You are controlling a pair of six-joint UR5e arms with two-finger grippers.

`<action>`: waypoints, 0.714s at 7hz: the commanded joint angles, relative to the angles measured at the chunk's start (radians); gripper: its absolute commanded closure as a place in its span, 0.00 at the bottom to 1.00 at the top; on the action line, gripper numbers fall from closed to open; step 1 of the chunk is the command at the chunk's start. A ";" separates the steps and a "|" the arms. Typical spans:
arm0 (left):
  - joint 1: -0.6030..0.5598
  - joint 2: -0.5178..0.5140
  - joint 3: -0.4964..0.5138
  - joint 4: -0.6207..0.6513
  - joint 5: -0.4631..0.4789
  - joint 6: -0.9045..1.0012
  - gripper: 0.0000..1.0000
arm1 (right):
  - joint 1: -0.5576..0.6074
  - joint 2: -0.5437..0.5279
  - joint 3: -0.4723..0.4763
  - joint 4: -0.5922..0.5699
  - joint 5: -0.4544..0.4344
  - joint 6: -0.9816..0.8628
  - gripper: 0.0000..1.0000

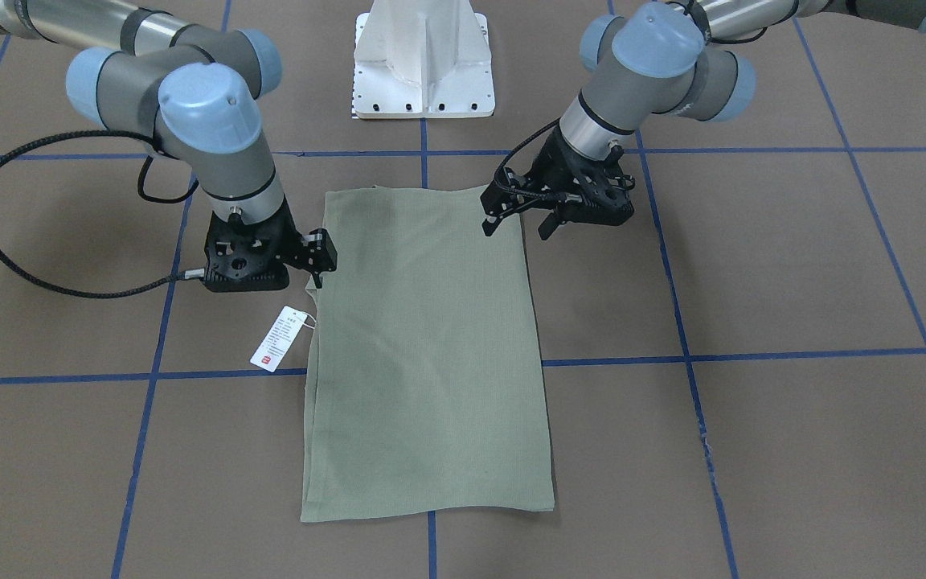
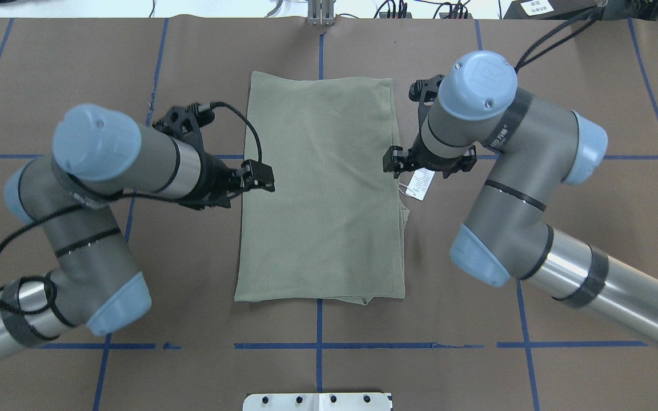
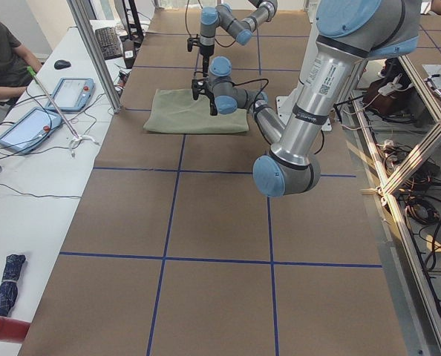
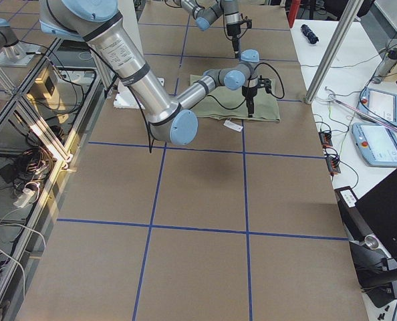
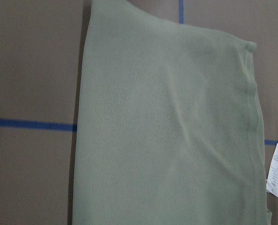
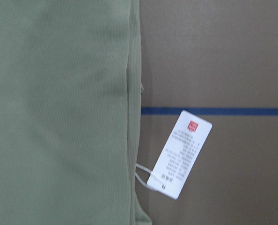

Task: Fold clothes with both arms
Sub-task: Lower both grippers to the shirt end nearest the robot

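Looming overhead, the right arm (image 2: 477, 108) half-covers the hang tag (image 2: 422, 186)

Overhead, the right arm (image 2: 480, 123) covers half the tag (image 2: 422, 186) and the tips of the right gripper (image 2: 394, 161), so can't tell how they sit. Tag print's too blurry to read, and the shirt (image 6: 59, 112) runs off both wrist frames.

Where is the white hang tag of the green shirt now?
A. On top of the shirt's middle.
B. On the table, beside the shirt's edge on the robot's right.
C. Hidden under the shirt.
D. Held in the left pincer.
B: the hang tag lies flat on the table, just off the edge of the shirt, on the side of the right arm.
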 commanded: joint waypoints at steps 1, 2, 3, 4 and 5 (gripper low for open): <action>0.163 0.057 -0.049 0.042 0.189 -0.197 0.00 | -0.094 -0.100 0.156 -0.010 -0.006 0.157 0.00; 0.211 0.073 -0.058 0.088 0.243 -0.235 0.00 | -0.122 -0.112 0.166 -0.008 -0.023 0.166 0.00; 0.216 0.073 -0.060 0.140 0.261 -0.237 0.00 | -0.131 -0.112 0.167 -0.006 -0.031 0.173 0.00; 0.222 0.073 -0.060 0.176 0.281 -0.237 0.00 | -0.137 -0.114 0.170 -0.005 -0.033 0.175 0.00; 0.228 0.074 -0.058 0.179 0.291 -0.238 0.00 | -0.137 -0.114 0.170 -0.005 -0.031 0.175 0.00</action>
